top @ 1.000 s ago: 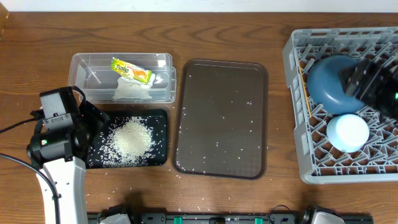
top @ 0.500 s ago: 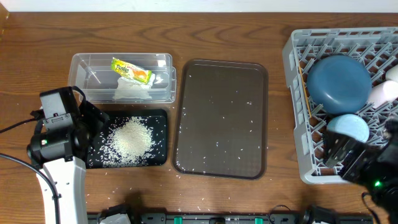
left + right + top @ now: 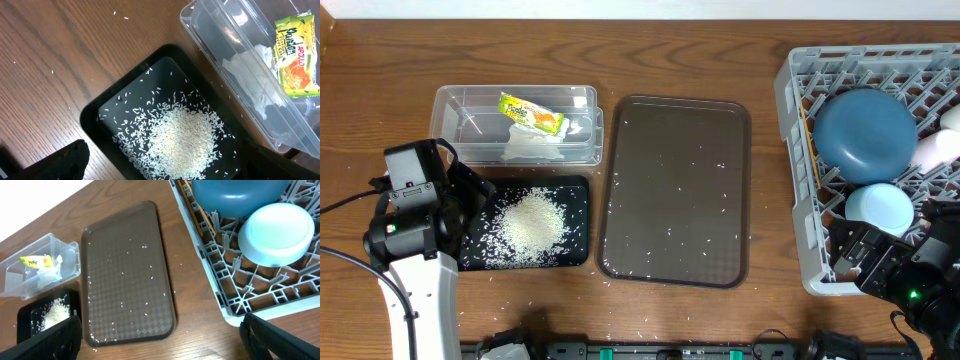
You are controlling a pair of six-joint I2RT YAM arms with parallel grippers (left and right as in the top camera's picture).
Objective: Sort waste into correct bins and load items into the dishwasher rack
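The clear tub (image 3: 445, 100) holds the snack wrapper (image 3: 531, 114) and the white tissue (image 3: 533, 148). The black tray (image 3: 575, 250) holds a pile of rice (image 3: 530, 222). My left gripper (image 3: 165, 167) is open and empty, hovering over that tray's left end (image 3: 470, 205). The grey rack (image 3: 796, 210) holds the blue bowl (image 3: 865, 135), an upturned white bowl (image 3: 880, 207), a white cup (image 3: 935, 148) and chopsticks (image 3: 810, 150). My right gripper (image 3: 160, 340) is open and empty, above the table by the rack's front left corner (image 3: 865, 262).
The brown serving tray (image 3: 670, 150) lies between the bins and the rack, with scattered rice grains on it. A few loose grains lie on the table by its front edge. In the right wrist view the rack's rim (image 3: 210, 280) is to the right.
My right arm has pulled back from above the blue bowl to the rack's front left corner, uncovering the bowl and cup. The left arm has not moved.
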